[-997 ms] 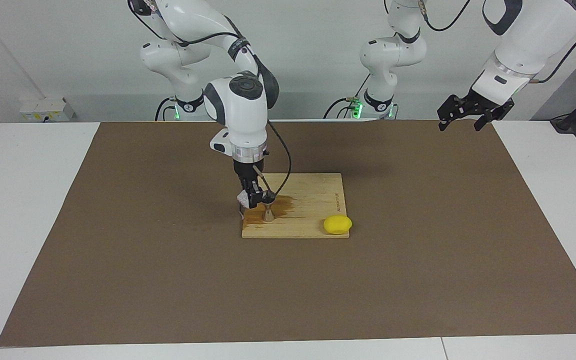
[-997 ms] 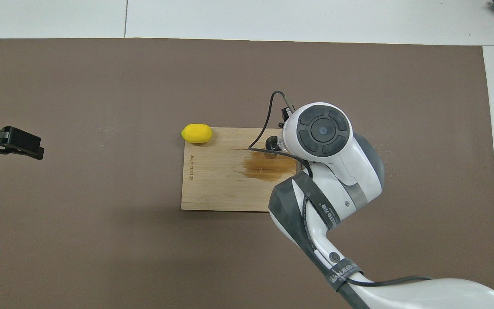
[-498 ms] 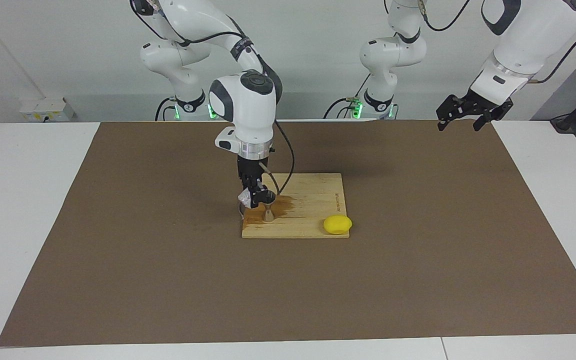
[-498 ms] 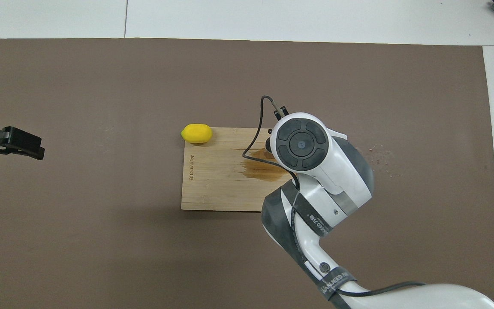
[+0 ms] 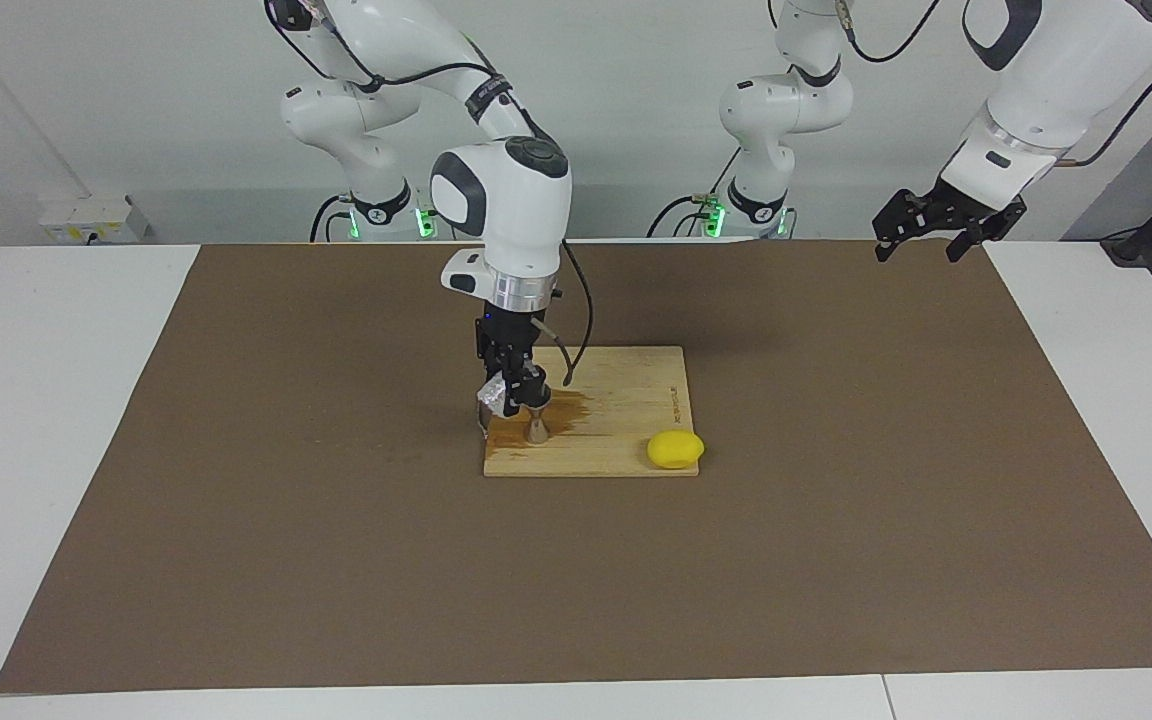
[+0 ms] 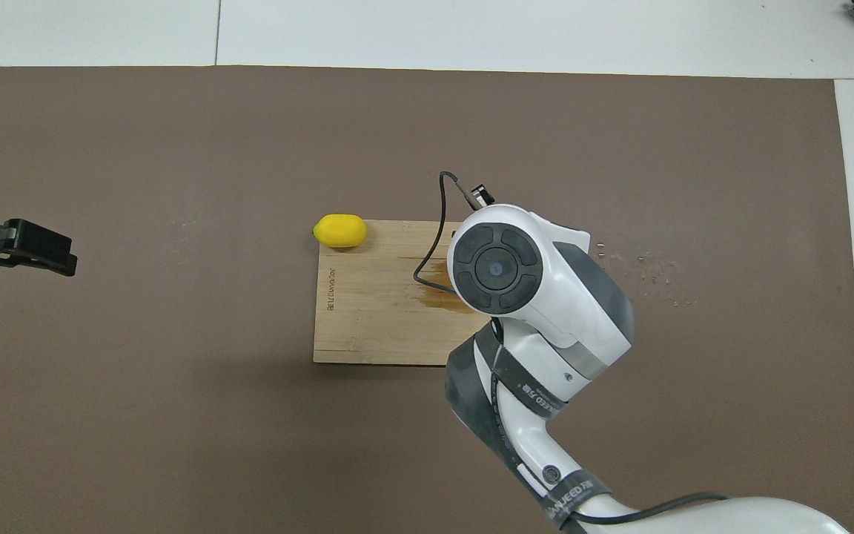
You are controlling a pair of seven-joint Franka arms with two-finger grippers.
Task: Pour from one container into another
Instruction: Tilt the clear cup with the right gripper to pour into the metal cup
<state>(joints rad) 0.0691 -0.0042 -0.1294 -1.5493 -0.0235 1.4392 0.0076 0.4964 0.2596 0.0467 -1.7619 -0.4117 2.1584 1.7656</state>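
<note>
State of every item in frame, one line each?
Cup: held tilted in the right hand, over the board beside the jigger.
Jigger: upright on the board.
Board: flat on the mat, brown wet stain around the jigger.
Lemon: lying at a board corner.
Left hand: open, waiting over the mat's edge.

Robotics lab, two white arms (image 5: 496, 190) bolted beside a white table (image 5: 56, 400) (brown mat (image 5: 836, 500) on top), bare wall
</note>
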